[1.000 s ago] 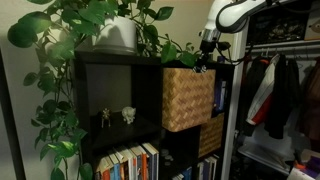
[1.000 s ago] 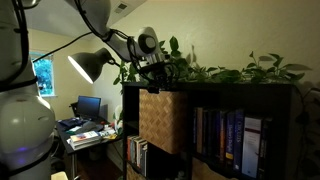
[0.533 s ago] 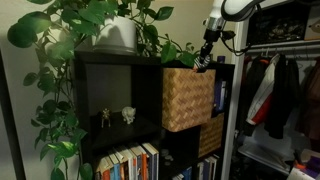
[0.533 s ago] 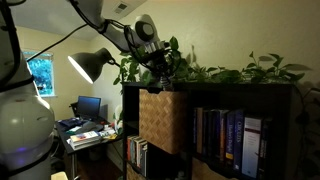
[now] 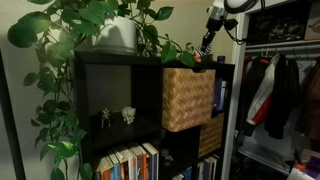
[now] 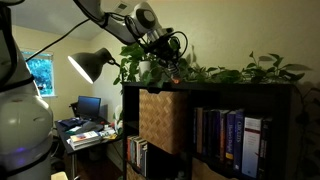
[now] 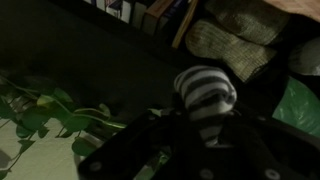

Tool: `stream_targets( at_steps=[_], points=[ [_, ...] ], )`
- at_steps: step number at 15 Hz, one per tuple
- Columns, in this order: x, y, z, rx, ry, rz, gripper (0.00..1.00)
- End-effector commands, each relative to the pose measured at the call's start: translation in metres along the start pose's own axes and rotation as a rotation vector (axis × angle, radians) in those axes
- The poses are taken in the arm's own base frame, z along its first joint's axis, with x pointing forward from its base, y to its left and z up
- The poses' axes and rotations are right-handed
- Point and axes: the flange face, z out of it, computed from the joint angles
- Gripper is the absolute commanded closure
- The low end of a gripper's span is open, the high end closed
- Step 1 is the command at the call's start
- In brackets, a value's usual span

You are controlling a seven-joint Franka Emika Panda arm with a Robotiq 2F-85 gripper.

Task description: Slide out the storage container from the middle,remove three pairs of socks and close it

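The storage container is a light tan wicker cube that sticks out of the middle cell of the dark shelf; it also shows in the other exterior view. My gripper hangs above the shelf's top, over the container's far upper corner, among the plant leaves. In the wrist view the gripper is shut on a rolled pair of black-and-white striped socks. Other socks lie below and beyond these. The fingertips are dark and hard to make out.
A trailing plant in a white pot covers the shelf top. A darker woven basket sits lower down. Books fill neighbouring cells, small figurines stand in one, clothes hang beside the shelf, and a lamp stands nearby.
The gripper has risen from the container's top edge to above the shelf top, carrying the striped socks. The container has not moved.
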Motion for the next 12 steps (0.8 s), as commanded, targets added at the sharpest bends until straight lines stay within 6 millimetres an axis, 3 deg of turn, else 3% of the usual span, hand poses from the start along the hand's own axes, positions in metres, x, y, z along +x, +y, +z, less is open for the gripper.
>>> stream_targets(
  at_steps=[1, 5, 8, 9, 12],
  points=[
    [0.013, 0.016, -0.006, -0.057, 0.052, 0.004, 0.88],
    [0.024, 0.027, 0.000, -0.095, 0.122, -0.006, 0.88],
    [0.029, 0.030, 0.020, -0.108, 0.165, -0.018, 0.88],
    [0.030, 0.031, 0.028, -0.104, 0.170, -0.020, 0.83],
    [0.028, 0.031, 0.052, -0.087, 0.167, -0.011, 0.88]
  ],
)
